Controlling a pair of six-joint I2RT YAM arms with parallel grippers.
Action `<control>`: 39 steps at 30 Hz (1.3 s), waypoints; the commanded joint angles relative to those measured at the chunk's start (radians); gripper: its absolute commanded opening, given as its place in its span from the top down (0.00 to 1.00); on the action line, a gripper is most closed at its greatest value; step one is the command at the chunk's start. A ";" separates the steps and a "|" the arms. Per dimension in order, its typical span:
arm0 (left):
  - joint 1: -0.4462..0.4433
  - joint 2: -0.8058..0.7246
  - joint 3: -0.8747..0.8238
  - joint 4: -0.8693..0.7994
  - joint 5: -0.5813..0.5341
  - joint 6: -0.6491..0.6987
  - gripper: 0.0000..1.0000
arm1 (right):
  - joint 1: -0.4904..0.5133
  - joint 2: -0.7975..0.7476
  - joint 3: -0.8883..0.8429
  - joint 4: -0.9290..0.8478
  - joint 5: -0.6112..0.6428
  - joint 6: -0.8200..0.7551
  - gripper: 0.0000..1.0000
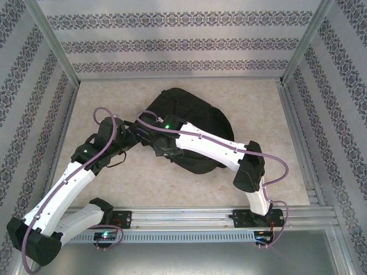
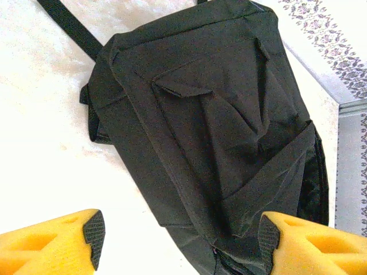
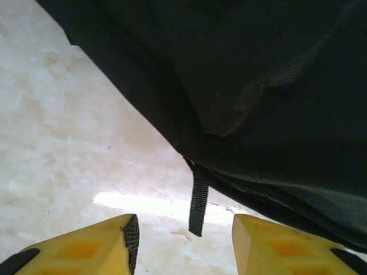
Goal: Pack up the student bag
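From above, the bag lies flat around the middle of the table, a little toward the far and right edges, with bare surface all round it: a wide strip along the near edge, more along the left and right edges, a narrower strip at the far edge. Both arms reach to the bag's near-left rim. In the left wrist view the left pincer stands wide open, gripping nothing; one fingertip is above bare table, the other above the bag's edge, and a strap runs off toward the top corner. In the right wrist view the right pincer is open with nothing in its grip; a short webbing tab hangs from the bag's zipped edge between the tips, above open table.
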 commanded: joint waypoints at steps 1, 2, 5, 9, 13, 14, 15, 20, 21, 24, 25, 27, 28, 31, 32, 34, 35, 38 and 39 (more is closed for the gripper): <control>0.002 -0.016 -0.029 -0.007 0.016 -0.025 0.28 | 0.014 -0.011 -0.062 -0.008 0.010 0.070 0.52; 0.002 -0.019 -0.036 -0.001 0.024 -0.032 0.28 | 0.015 -0.017 -0.088 0.014 0.006 0.074 0.52; 0.002 -0.028 -0.048 0.008 0.039 -0.037 0.28 | 0.015 -0.041 -0.163 0.086 -0.017 0.080 0.52; 0.002 -0.043 -0.055 -0.004 0.034 -0.030 0.28 | 0.015 -0.044 -0.206 0.119 -0.025 0.088 0.53; 0.002 -0.045 -0.058 0.002 0.037 -0.024 0.28 | 0.009 -0.039 -0.227 0.155 -0.018 0.083 0.54; 0.002 -0.044 -0.059 0.004 0.037 -0.024 0.28 | 0.004 -0.036 -0.229 0.162 -0.019 0.081 0.55; 0.002 -0.044 -0.061 0.005 0.035 -0.023 0.28 | -0.002 -0.032 -0.236 0.168 -0.023 0.082 0.55; 0.003 -0.042 -0.061 0.008 0.024 -0.021 0.28 | -0.018 -0.026 -0.274 0.217 -0.052 0.087 0.60; 0.004 -0.041 -0.059 0.008 0.020 -0.019 0.28 | -0.018 -0.027 -0.278 0.224 -0.051 0.083 0.63; 0.004 -0.035 -0.057 0.009 0.010 -0.010 0.28 | -0.017 -0.037 -0.294 0.237 -0.043 0.076 0.73; 0.004 -0.034 -0.058 0.009 0.005 -0.009 0.28 | -0.019 -0.041 -0.303 0.241 -0.038 0.073 0.76; 0.007 -0.034 -0.058 0.002 -0.005 -0.010 0.28 | -0.022 -0.049 -0.321 0.244 -0.034 0.073 0.84; 0.008 -0.033 -0.057 0.000 -0.010 -0.010 0.28 | -0.024 -0.054 -0.334 0.249 -0.034 0.073 0.87; 0.013 -0.031 -0.053 -0.004 -0.024 -0.008 0.28 | -0.030 -0.070 -0.372 0.258 -0.035 0.070 0.95; 0.014 -0.030 -0.053 -0.001 -0.027 -0.006 0.28 | -0.031 -0.079 -0.385 0.265 -0.035 0.064 0.96; 0.017 -0.018 -0.055 0.007 -0.034 -0.012 0.27 | -0.030 -0.105 -0.409 0.283 -0.030 0.045 1.00; 0.018 -0.011 -0.059 0.015 -0.033 -0.018 0.27 | -0.031 -0.120 -0.418 0.286 -0.023 0.035 1.00; 0.020 0.011 -0.093 0.100 -0.011 -0.038 0.24 | -0.031 -0.185 -0.470 0.334 -0.010 -0.001 1.00; 0.021 0.024 -0.104 0.134 -0.001 -0.048 0.23 | -0.031 -0.210 -0.491 0.353 -0.006 -0.012 1.00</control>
